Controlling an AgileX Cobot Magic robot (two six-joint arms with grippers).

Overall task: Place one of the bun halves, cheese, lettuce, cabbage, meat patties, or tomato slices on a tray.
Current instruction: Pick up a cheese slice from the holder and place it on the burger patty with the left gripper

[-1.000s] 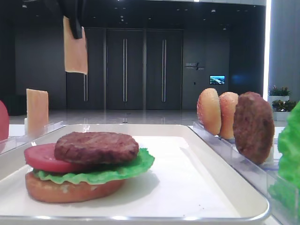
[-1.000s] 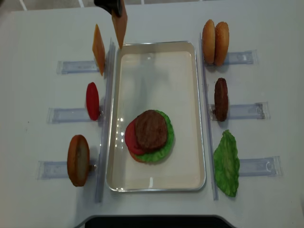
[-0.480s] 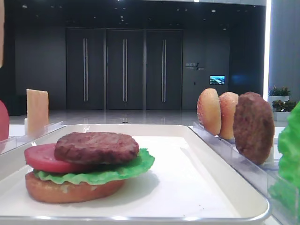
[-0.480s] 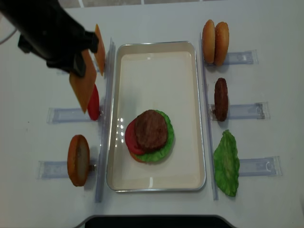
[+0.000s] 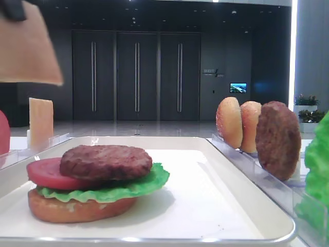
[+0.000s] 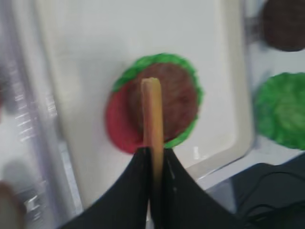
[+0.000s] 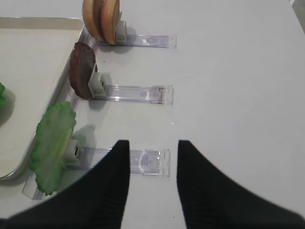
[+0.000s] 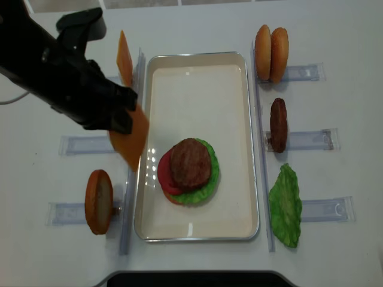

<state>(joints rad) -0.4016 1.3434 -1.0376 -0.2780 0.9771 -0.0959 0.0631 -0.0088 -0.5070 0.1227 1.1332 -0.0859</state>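
The left hand (image 8: 122,116) pinches a slice of cheese (image 8: 130,140) by its upper edge and carries it, tilted, over the left rim of the tray (image 8: 197,72), just beside the half-built burger. In the left wrist view the slice (image 6: 152,114) hangs edge-on between pressed-together fingers, not yet above the meat patty (image 6: 176,98), tomato slice (image 6: 116,126) and lettuce (image 6: 186,64) stacked on the tray. The right hand (image 7: 150,176) rests spread and empty over the bench, near the spare lettuce leaf (image 7: 52,143) in its rack. To land this well, the slice likely needs to travel a little further right until centred on the patty (image 8: 190,164), then be tipped flat and lowered close before release; dropped on edge from height, a thin square would probably slide off. A second cheese slice (image 8: 124,57) waits upright in the far-left rack.
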